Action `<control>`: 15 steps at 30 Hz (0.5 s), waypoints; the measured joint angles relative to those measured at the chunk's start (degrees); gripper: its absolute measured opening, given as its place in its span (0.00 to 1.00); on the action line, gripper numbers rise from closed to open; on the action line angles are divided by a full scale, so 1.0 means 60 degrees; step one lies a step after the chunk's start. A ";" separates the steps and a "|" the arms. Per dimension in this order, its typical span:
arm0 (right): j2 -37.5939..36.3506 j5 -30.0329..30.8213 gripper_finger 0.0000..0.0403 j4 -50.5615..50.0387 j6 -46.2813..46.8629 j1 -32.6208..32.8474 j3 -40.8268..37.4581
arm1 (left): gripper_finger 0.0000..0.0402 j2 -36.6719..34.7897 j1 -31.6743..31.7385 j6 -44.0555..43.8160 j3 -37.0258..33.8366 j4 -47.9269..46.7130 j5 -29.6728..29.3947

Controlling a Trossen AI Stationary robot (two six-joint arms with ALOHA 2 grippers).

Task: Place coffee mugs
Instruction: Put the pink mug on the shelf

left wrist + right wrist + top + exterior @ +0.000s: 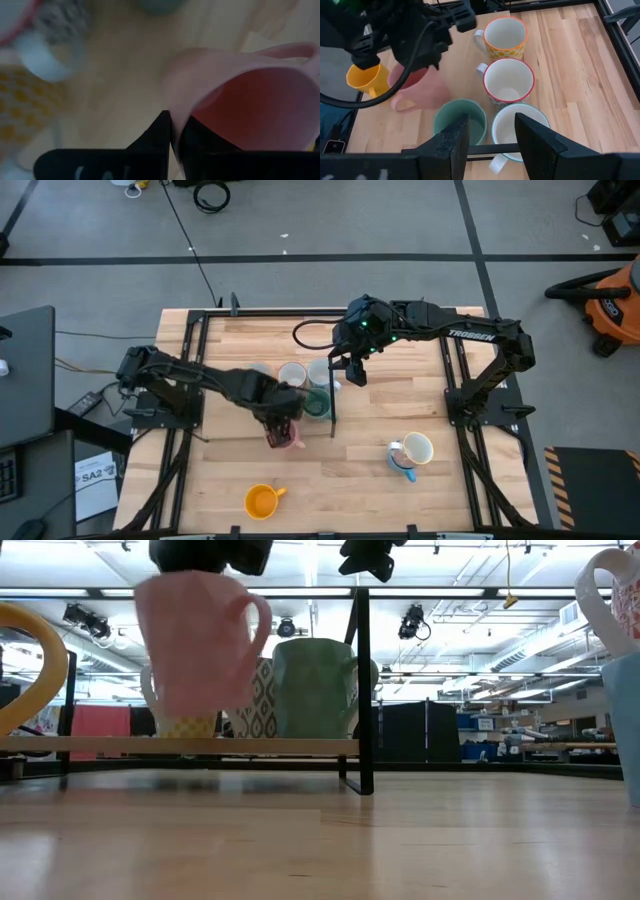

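- Left gripper (283, 426) is clamped on the pink mug's (286, 435) rim, one finger (155, 137) outside the wall and one inside; the low view shows the mug lifted off the table (380, 395) and tilted.
- Right gripper (353, 370) hangs above the mug cluster, fingers (455, 140) apart, holding nothing.
- Four mugs are grouped in two rows: teal mug (461, 121), white mug (519, 129), red-rimmed mug (508, 82), yellow-patterned mug (505, 37). A black frame post (364, 690) stands just beside the teal mug.
- Orange mug (262, 500) sits near the front edge; a white mug stacked in a blue mug (409, 452) sits front right, well apart from the group.
- Risk: a thin rim grip on a tilted mug could slip, my guess. A careless move toward the cluster could knock the teal mug or the post.
- Open room: bare table lies beside the pink mug, away from the cluster, and between cluster and front mugs.
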 joint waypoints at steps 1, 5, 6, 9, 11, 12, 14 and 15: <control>0.0000 0.0000 0.40 -0.0004 0.0000 0.0000 0.0000 | 0.07 0.0000 0.0117 0.0095 0.0027 -0.0079 -0.0037; 0.0000 0.0000 0.40 -0.0004 0.0000 0.0000 0.0000 | 0.07 0.0004 0.0573 0.0490 0.0008 -0.0202 -0.0107; 0.0000 0.0000 0.40 -0.0004 0.0000 0.0000 0.0000 | 0.07 0.0002 0.0670 0.0524 0.0008 -0.0209 -0.0111; 0.0000 0.0000 0.40 -0.0004 0.0000 0.0000 0.0000 | 0.07 0.0003 0.0936 0.0523 -0.0005 -0.0376 -0.0144; 0.0000 0.0000 0.40 -0.0004 0.0000 0.0000 0.0000 | 0.07 0.0004 0.1065 0.0521 -0.0006 -0.0340 -0.0147; 0.0000 0.0000 0.40 -0.0004 0.0000 0.0000 0.0000 | 0.07 0.0004 0.1109 0.0521 -0.0006 -0.0351 -0.0145; 0.0000 0.0000 0.40 -0.0004 0.0000 0.0000 -0.0001 | 0.07 0.0004 0.1173 0.0519 -0.0006 -0.0371 -0.0146; 0.0000 0.0000 0.40 -0.0004 0.0000 0.0000 0.0000 | 0.07 0.0004 0.1177 0.0519 -0.0006 -0.0361 -0.0144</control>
